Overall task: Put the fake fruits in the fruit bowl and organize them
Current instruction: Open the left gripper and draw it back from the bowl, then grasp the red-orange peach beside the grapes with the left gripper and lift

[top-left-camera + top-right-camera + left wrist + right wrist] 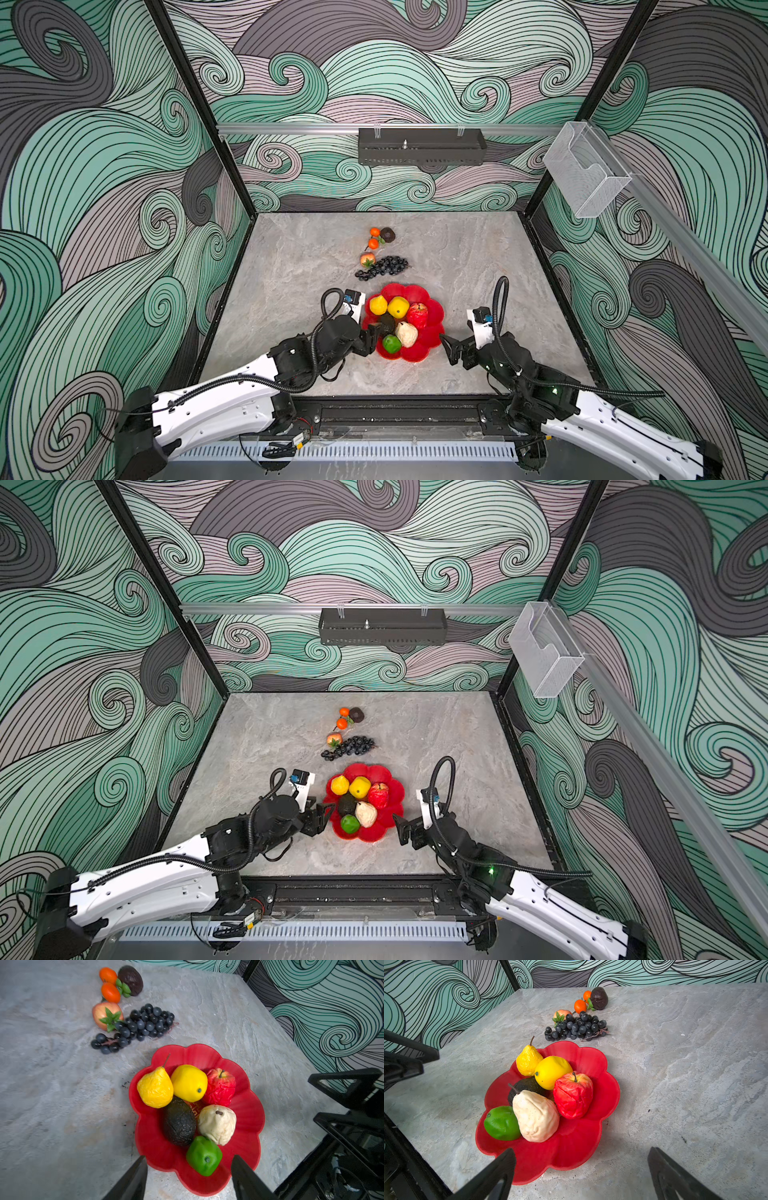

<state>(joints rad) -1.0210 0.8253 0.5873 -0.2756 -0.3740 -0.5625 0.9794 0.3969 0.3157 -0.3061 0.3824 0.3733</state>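
Clearly the job is only partway done. At the lower left of centre in a top view, the left tool (371, 338) hangs at the left rim of the fruit bowl (433, 318). Its jaws are apart and empty, aimed across the lime (391, 344).

Above it, toward the upper middle of the desk (478, 270), five pieces are not yet in the dish. These are the tangerines (374, 237), a dark avocado (387, 235), a peach-coloured fruit (367, 260) and the grape bunch (382, 267). The bunch's long axis runs from lower left to upper right.

Inside the bowl, just below centre, six fruits crowd the left half, probably leaving the right petals free for the rest. The yellow pear (378, 304) points its stem at the far rim. Next to it sit the lemon (399, 306) and apple (417, 314). The bowl avocado (387, 323) lies lengthwise toward the lime. The cream pear (406, 333) turns its narrow stem end toward the bowl's middle.

At the right rim, the right tool (449, 349) waits wide open, holding nothing.
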